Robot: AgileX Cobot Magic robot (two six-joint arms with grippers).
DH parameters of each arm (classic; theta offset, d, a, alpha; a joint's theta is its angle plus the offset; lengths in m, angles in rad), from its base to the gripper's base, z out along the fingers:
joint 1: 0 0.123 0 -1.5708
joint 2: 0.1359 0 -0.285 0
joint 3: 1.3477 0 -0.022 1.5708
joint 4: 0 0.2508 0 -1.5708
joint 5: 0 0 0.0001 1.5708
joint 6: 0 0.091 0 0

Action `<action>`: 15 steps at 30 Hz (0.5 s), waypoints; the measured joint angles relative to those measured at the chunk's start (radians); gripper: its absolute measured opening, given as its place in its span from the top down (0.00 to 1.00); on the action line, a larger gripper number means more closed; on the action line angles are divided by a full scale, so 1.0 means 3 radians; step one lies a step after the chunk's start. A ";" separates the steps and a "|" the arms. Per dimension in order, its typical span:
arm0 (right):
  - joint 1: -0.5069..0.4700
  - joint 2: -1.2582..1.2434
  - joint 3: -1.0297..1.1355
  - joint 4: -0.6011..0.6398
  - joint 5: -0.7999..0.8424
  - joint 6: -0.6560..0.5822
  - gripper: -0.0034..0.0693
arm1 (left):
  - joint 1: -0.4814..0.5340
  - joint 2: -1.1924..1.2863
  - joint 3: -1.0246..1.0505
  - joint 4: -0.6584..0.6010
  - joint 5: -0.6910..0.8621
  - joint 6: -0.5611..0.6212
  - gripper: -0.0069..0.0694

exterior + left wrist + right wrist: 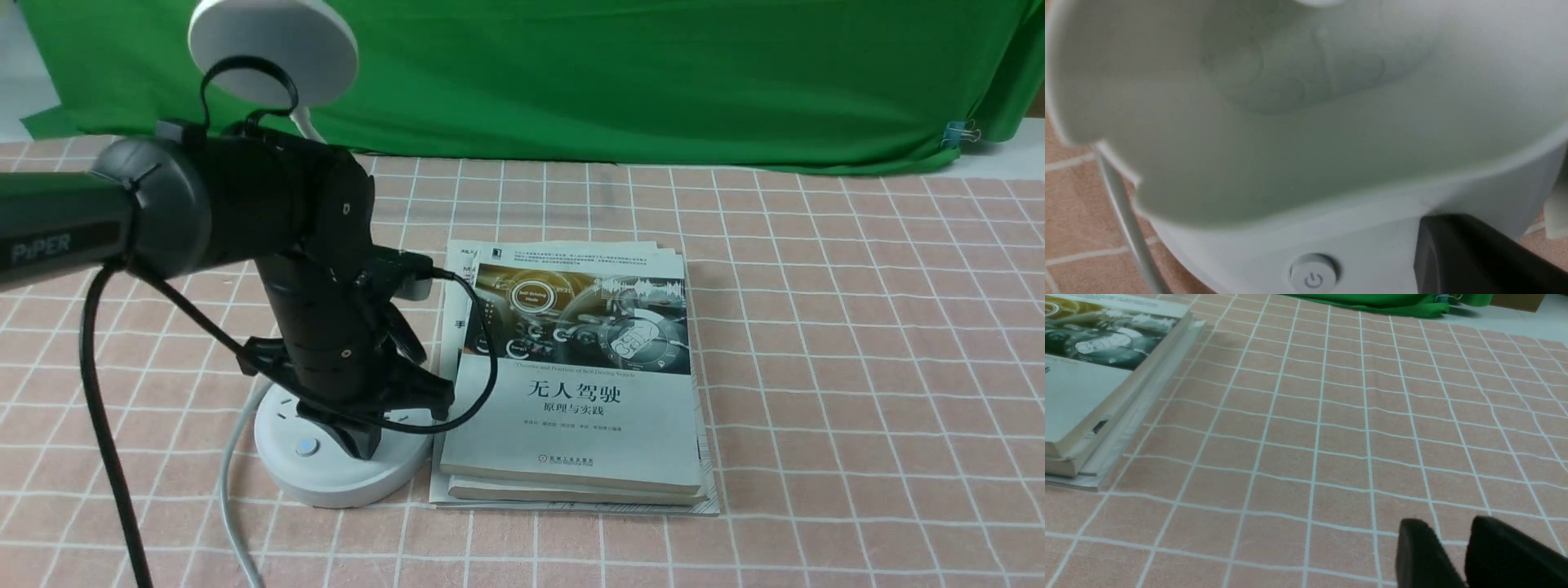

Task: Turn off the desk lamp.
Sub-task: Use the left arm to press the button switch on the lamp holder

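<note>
The desk lamp (343,482) stands on the robot's left side of the tiled-pattern surface (857,392), just beside a stack of books (571,441). Its round white base is partly covered by the left gripper (359,443), while its disc head (326,49) is seen above and beyond the left arm (318,245), its face a dull grey. The left arm is bent over the base, and the fingers of the left gripper are held together, pointing down at the top of the base. The power button is not being pressed by them.

In the left wrist view, the cup-shaped holder (1290,159) is seen close up, and a round button with a power symbol (1313,277) is left uncovered near the dark fingertips. A pale grey cable (233,482) is laid beside the base, and a black cable (102,408) is looped around the left arm.

The right gripper (1449,522) is shown in its wrist view with its fingertips slightly apart — a narrow gap is visible between them. It is held above the patterned surface, well apart from the lamp. A green cloth (612,90) is hung behind the surface, with a clip (955,135) fastened near its lower edge.
</note>
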 joint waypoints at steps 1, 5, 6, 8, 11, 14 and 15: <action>0.0000 0.0000 0.0000 0.0000 0.0000 0.0000 0.62 | 0.0000 0.0003 0.0000 0.0000 0.0000 0.0000 0.91; 0.0000 0.0000 0.0000 0.0000 0.0000 0.0000 0.62 | 0.0000 -0.0019 0.0000 0.0000 0.0062 0.0003 0.91; 0.0000 0.0000 0.0000 0.0000 0.0000 0.0000 0.62 | 0.0000 -0.0043 0.0000 0.0000 0.0090 0.0003 0.91; 0.0000 0.0000 0.0000 0.0000 0.0000 0.0000 0.62 | -0.0003 -0.0081 0.0004 0.0000 0.0123 0.0003 0.91; 0.0000 0.0000 0.0000 0.0000 0.0000 0.0000 0.62 | -0.0040 -0.0341 0.0008 0.0000 0.0171 -0.0019 0.91; 0.0000 0.0000 0.0000 0.0000 0.0000 0.0000 0.62 | -0.0074 -0.0514 0.0062 0.0000 0.0168 -0.0049 0.91; 0.0000 0.0000 0.0000 0.0000 0.0000 0.0000 0.62 | -0.0095 -0.0668 0.0177 -0.0024 0.0141 -0.0049 0.91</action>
